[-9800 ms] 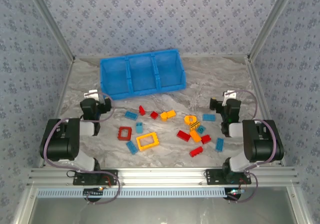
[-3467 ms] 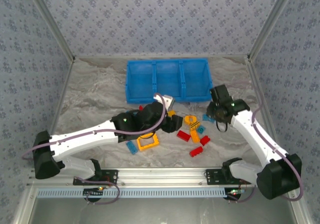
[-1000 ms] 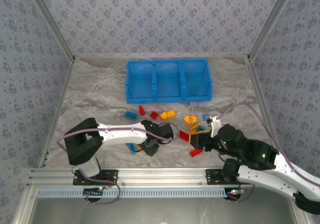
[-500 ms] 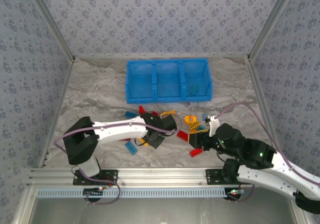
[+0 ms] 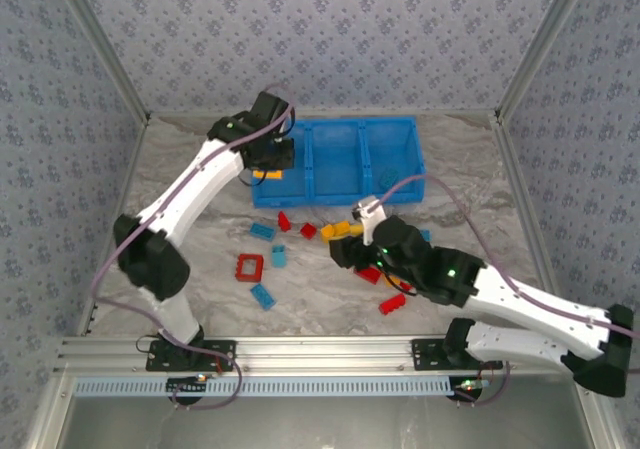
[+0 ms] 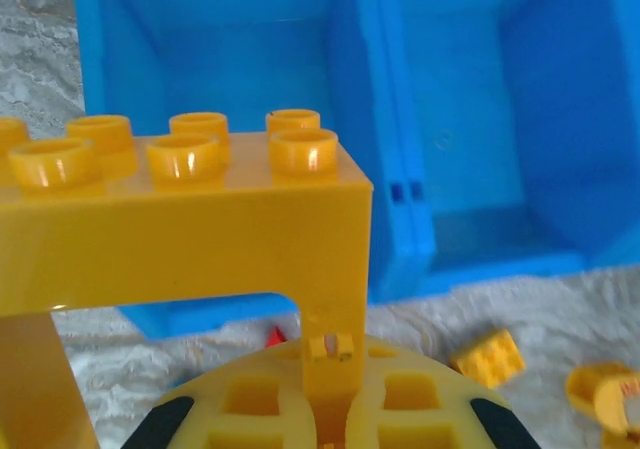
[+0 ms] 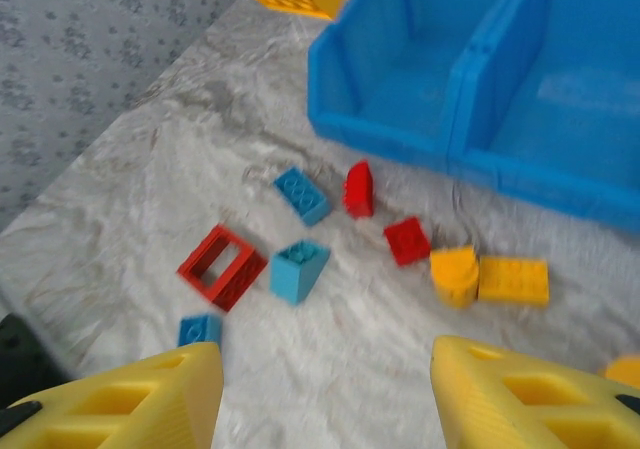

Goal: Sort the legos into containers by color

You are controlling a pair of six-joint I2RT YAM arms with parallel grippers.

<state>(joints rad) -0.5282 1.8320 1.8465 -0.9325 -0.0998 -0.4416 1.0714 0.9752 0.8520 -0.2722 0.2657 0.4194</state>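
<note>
With the left hand [image 6: 320, 409] clamped on the yellow frame [image 6: 180, 209], carry it forward until the left compartment [image 6: 230, 54] lies directly beneath before releasing; the right hand [image 7: 325, 409] hangs open

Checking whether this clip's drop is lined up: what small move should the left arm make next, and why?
Probably ease the left gripper slightly forward over the bin's left compartment before releasing: it is shut on the yellow frame, which seems to hang at that compartment's near wall rather than squarely above it.
</note>
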